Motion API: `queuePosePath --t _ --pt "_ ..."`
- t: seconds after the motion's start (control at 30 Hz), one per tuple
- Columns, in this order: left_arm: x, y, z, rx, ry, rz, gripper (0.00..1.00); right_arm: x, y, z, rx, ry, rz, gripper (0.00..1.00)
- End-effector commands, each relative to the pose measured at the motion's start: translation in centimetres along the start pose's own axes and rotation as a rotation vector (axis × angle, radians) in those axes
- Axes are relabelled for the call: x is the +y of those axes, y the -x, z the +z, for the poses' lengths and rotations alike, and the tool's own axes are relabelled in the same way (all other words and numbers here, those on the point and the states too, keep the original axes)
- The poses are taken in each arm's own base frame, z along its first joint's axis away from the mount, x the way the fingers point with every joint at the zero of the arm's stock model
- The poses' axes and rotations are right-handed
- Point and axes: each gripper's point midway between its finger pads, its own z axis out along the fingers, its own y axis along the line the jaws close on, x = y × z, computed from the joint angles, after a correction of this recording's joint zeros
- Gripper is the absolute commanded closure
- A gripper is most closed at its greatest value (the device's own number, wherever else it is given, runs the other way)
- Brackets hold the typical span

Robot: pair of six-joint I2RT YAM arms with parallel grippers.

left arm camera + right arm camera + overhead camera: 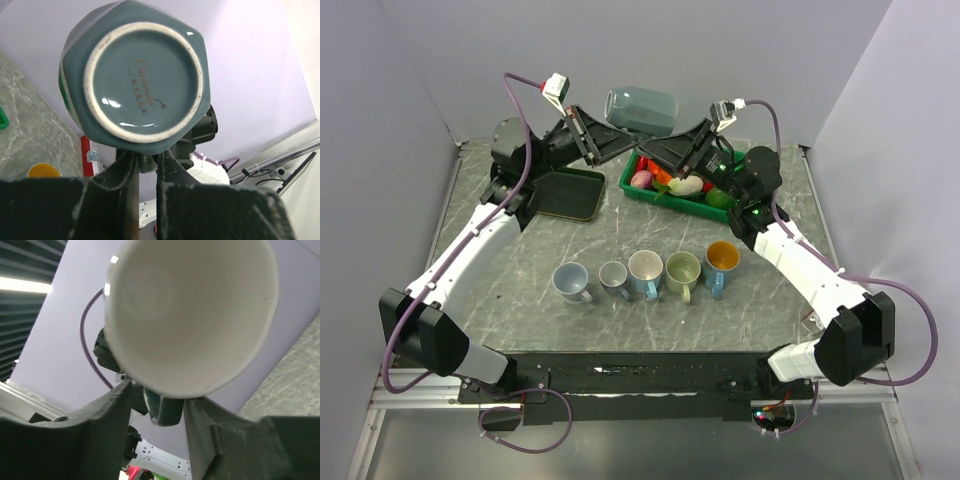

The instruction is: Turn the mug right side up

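Left wrist view: the mug (145, 85) is clamped in the narrow left pincer (146, 160). The right pincer (160, 401) is set about its handle (165, 414); whether it is gripped cannot be told.

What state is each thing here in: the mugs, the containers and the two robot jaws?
Grey-blue mug: in the air, lying sideways.
Left gripper: jaws shut on its handle.
Right gripper: jaws astride the handle, grip unclear.
Five table mugs: upright.
Green bin: holds toy food.
Black tray: flat on the table.

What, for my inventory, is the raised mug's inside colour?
White inside the mug, clearest in the right wrist view.
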Motion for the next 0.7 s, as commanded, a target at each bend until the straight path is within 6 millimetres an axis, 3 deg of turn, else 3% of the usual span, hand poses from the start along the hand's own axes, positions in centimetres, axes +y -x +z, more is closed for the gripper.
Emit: queuePosePath --t 0.0,0.17,0.3,0.33,0.4,0.43,0.5,0.53,0.67 --pt "-4.9 0.7 -0.4 -0.046 -0.119 0.142 0.99 3.0 1.2 0.7 -0.039 0.072 -0.037 0.64" --pt "-4.4 0.5 -0.4 -0.044 -0.096 0.16 0.99 2.3 1.3 0.5 -0.051 0.036 -0.024 1.0" --pt "-3.4 0.4 -0.4 -0.04 -0.044 0.175 0.95 2.0 1.5 0.2 -0.068 0.004 -0.048 1.0" --pt "-2.8 0.3 -0.4 -0.037 -0.021 0.193 0.77 2.1 1.5 0.1 -0.069 0.0 -0.076 1.0" --pt "-2.5 0.6 -0.5 -0.045 0.011 0.214 0.51 1.9 1.9 -0.3 -0.09 -0.045 -0.097 1.0" --pt "-1.6 0.4 -0.6 -0.034 0.049 0.231 0.27 1.7 2.0 -0.4 -0.093 -0.066 -0.143 1.0" --pt "-1.1 0.7 -0.6 -0.036 0.086 0.253 0.08 1.3 2.8 -1.1 -0.127 -0.149 -0.175 1.0" --pt "-0.3 0.8 -0.6 -0.037 0.119 0.278 0.04 1.1 3.1 -1.4 -0.133 -0.181 -0.237 1.0" --pt "3.2 0.3 -1.0 0.011 0.272 0.266 0.04 0.0 5.7 -4.1 -0.226 -0.392 -0.362 1.0"
